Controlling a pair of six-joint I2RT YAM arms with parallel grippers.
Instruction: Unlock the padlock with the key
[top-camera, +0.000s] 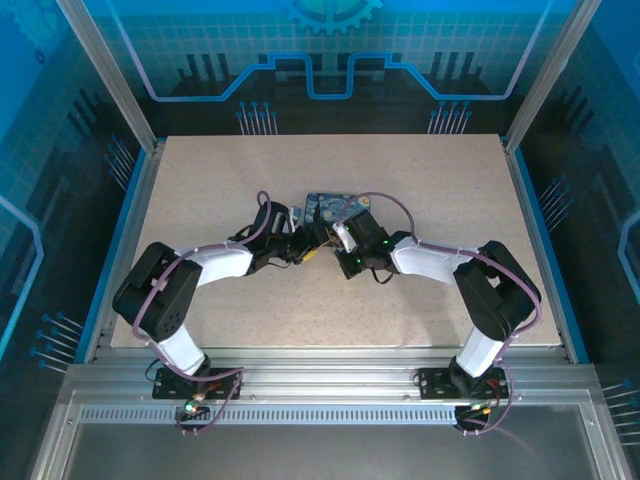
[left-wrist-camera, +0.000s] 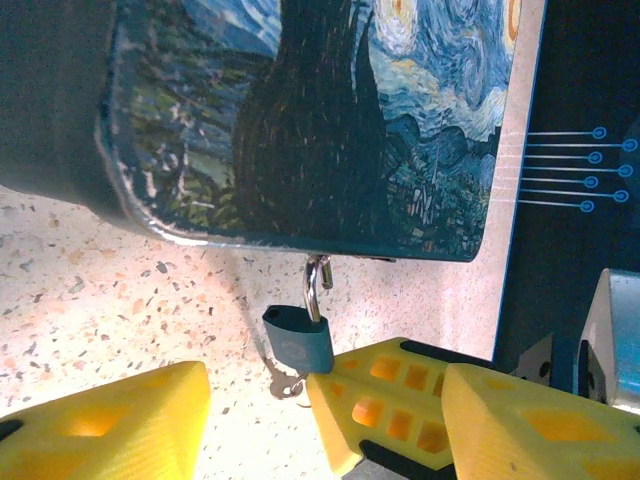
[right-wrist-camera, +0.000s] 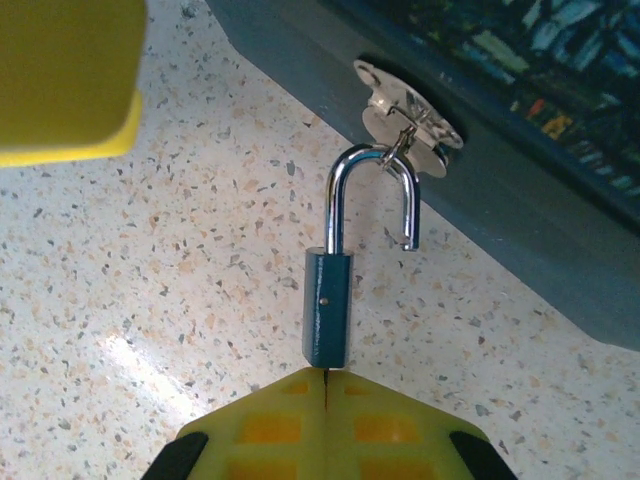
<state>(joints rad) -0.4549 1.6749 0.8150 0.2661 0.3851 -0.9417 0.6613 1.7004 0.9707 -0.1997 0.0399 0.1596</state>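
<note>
The padlock, a small blue-grey body, hangs by its shackle from the clasp of the night-sky box. One shackle leg stands free of the body, and the body's empty hole shows. My right gripper is shut right under the padlock's base, with the key a thin dark sliver between its pads. A small silvery key and ring dangle beside the padlock. My left gripper is open, its fingers straddling the padlock and the right gripper's fingers.
The box sits mid-table on the speckled tabletop, with both arms meeting at its near side. The left gripper's finger hangs at the upper left of the right wrist view. A dark blue wall stands beyond the table edge.
</note>
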